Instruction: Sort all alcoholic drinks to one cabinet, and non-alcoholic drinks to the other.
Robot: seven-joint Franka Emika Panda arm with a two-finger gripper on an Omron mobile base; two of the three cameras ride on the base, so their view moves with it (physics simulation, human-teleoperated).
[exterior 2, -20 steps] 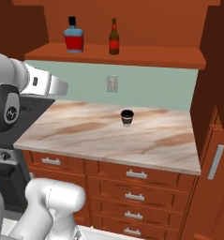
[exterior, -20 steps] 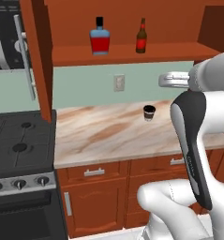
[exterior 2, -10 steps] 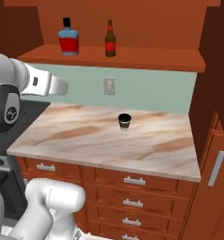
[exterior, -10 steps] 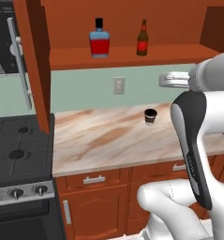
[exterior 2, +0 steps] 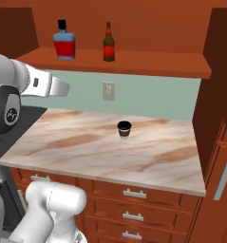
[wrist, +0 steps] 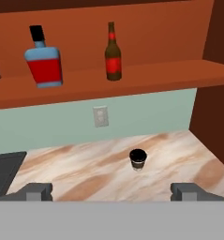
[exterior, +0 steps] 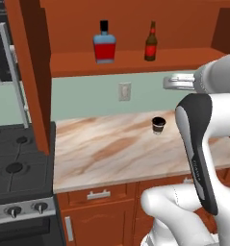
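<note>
Left base view: the stove (exterior: 15,168) with its knobs sits left of the marble counter (exterior: 111,149), with a long metal handle (exterior: 13,77) above it.
Right base view: a column of drawers (exterior 2: 134,209) under the counter and a tall wooden unit (exterior 2: 219,156) at the right edge.
Hand view: the gripper (wrist: 111,191) seen from behind, fingertips (wrist: 38,191) far apart at the bottom corners.
Gripper: spread fully wide, empty, touching nothing, hanging above the counter's near side.
Cup (wrist: 138,159): upright on the counter, alone, below the wall outlet (wrist: 100,116) and slightly to its right.
Squat red bottle (wrist: 43,61): upright on the cabinet shelf (wrist: 155,77), left.
Slim brown bottle (wrist: 113,54): upright on the same shelf, right of the red one, well apart.
</note>
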